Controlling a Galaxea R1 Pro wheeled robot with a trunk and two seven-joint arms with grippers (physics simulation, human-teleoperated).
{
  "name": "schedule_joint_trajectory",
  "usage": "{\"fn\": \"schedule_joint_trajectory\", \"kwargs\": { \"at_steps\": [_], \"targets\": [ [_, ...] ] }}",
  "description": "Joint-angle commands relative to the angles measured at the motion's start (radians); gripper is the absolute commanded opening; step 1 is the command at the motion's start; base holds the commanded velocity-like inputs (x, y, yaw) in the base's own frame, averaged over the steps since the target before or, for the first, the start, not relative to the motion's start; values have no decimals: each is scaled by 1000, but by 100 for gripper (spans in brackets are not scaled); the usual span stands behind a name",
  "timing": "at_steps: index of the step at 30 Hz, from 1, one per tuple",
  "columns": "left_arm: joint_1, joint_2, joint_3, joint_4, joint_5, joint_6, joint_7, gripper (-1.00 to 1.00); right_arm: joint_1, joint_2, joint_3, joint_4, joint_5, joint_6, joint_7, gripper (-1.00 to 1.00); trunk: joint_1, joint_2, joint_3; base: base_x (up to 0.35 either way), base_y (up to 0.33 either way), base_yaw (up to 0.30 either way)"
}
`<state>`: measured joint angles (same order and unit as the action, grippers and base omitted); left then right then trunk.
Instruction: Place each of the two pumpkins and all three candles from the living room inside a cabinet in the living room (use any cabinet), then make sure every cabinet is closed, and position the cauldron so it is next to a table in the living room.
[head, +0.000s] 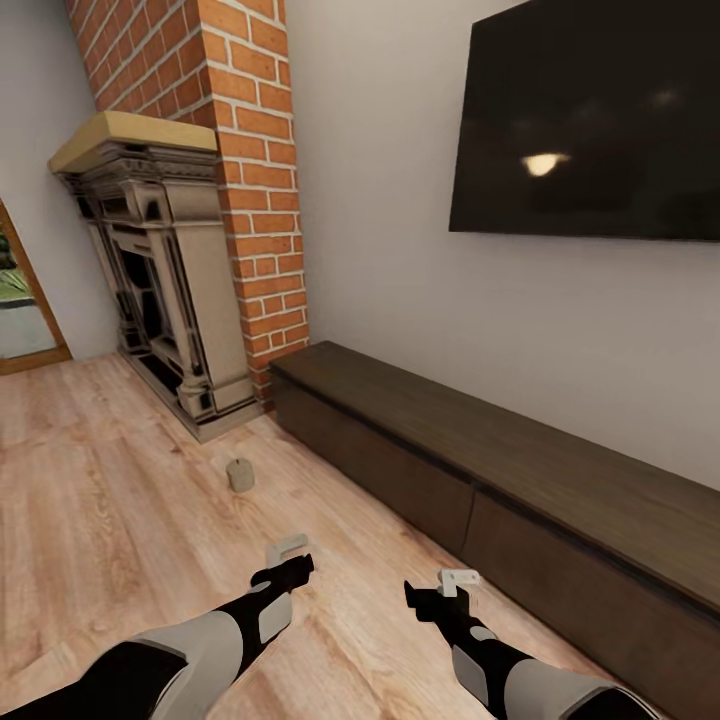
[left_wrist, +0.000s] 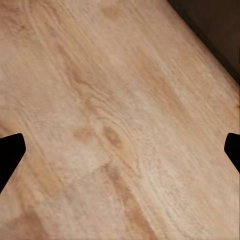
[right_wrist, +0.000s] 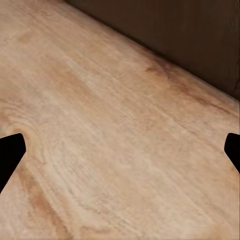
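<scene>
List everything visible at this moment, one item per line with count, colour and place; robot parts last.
candle: one, grey-tan, standing on the floor in front of the fireplace.
cabinet: one, dark brown, long and low along the wall, drawer fronts shut.
fireplace: one, beige surround, against the brick chimney.
brick chimney: one, red-orange.
television: one, black, on the wall above the cabinet.
floor: light wood.
left gripper: one, black, open, empty.
right gripper: one, same, open, empty.

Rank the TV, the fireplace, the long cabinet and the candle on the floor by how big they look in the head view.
1. cabinet
2. TV, close to the cabinet, so unsure
3. fireplace
4. candle, clearly smallest
</scene>
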<state>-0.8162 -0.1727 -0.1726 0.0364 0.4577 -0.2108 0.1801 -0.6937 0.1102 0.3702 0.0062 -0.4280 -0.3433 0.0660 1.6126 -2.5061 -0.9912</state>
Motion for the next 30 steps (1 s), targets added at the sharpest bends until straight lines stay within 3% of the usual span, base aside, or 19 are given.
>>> {"fn": "schedule_joint_trajectory", "kwargs": {
  "at_steps": [1,17,30],
  "targets": [
    [-1,-1,-8,3,7,-6,1,100,-1,0,4,3,-11,-5,6,100,0,0,-1,97,318,0],
    [-1,-1,-8,3,7,-3,-3,100,-1,2,6,3,-12,-6,7,100,0,0,-1,104,318,-3],
    [-1,-1,-8,3,6,-2,-4,100,-1,2,4,3,-13,-6,6,100,0,0,12,168,317,-157]
  ]
}}
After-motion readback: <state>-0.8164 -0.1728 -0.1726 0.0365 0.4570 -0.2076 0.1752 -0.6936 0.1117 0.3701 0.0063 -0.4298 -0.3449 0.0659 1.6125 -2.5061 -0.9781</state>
